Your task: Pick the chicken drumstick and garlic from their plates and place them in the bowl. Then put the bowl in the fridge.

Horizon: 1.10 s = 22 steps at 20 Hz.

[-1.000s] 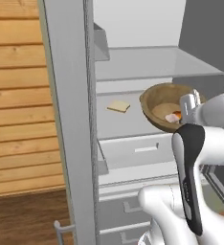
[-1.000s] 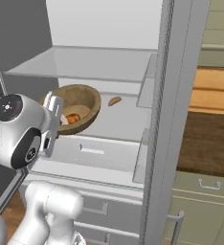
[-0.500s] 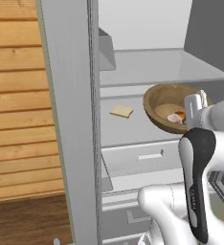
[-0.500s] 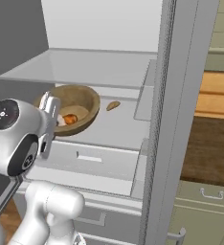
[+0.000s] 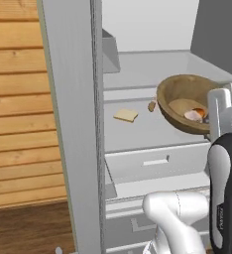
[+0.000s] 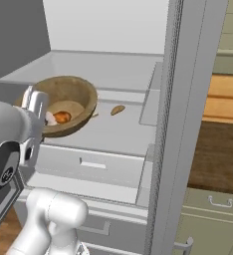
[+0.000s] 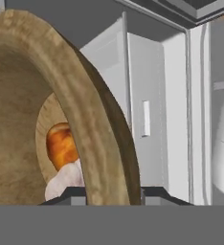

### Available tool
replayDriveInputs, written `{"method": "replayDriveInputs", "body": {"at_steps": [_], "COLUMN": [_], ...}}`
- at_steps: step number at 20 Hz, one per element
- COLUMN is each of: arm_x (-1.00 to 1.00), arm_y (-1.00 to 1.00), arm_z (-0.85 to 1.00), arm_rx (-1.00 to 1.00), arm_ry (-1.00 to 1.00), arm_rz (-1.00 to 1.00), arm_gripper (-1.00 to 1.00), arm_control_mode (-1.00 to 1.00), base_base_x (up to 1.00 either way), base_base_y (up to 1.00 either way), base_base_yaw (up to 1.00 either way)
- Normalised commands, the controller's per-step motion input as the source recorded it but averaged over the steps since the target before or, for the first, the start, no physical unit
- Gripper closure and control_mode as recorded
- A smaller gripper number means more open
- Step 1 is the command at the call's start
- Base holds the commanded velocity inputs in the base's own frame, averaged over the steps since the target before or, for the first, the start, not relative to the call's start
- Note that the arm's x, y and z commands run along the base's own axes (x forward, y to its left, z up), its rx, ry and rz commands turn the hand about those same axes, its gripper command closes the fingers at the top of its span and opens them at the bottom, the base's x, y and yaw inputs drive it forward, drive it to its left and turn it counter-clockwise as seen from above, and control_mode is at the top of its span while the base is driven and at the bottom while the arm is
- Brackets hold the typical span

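Gripping the bowl [image 5: 180,101] by its rim, my gripper [image 7: 112,195] had one finger on the inside of the wall and the other on the outside, both pressed against the wood. From the left base camera I saw the bowl tipped, its mouth facing back toward the arm, held over the white fridge [image 5: 138,129] shelf in front of the open compartment. Down in the bowl lay the chicken drumstick [image 7: 61,146], orange-brown, and touching it just below was the pale garlic [image 7: 66,181]. The right base camera gave me the same pair low in the bowl's lighter hollow, the drumstick [image 6: 61,117] beside the garlic [image 6: 50,118].

On the shelf past the bowl I could make out a tan bread slice [image 5: 126,115] lying flat, and a small brown lump [image 6: 117,109] near the bowl's far edge. Below the shelf a closed white drawer [image 6: 91,164] with a slim handle ran across. A wooden plank wall [image 5: 16,104] showed to the left of the grey fridge door [image 5: 71,124].
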Motion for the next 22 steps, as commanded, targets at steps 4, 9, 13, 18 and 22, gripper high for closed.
{"method": "replayDriveInputs", "body": {"at_steps": [4, 9, 13, 18, 22], "arm_x": [0.36, 0.56, 0.76, 0.68, 0.71], "arm_y": [0.12, 0.01, 0.00, 0.00, 0.00], "arm_z": [0.56, 0.26, 0.15, 0.24, 0.06], "arm_rx": [-0.01, 0.00, 0.01, 0.00, 0.00], "arm_ry": [-0.23, -0.17, 0.00, 0.00, 0.00], "arm_rz": [0.06, 0.08, 0.07, 0.09, 0.04], "arm_gripper": [1.00, 1.00, 1.00, 1.00, 1.00], "arm_control_mode": [-1.00, -1.00, -1.00, -1.00, -1.00], "base_base_x": [0.00, 0.00, 0.00, 0.00, 0.00], "base_base_y": [0.00, 0.00, 0.00, 0.00, 0.00], "base_base_yaw": [0.00, 0.00, 0.00, 0.00, 0.00]}}
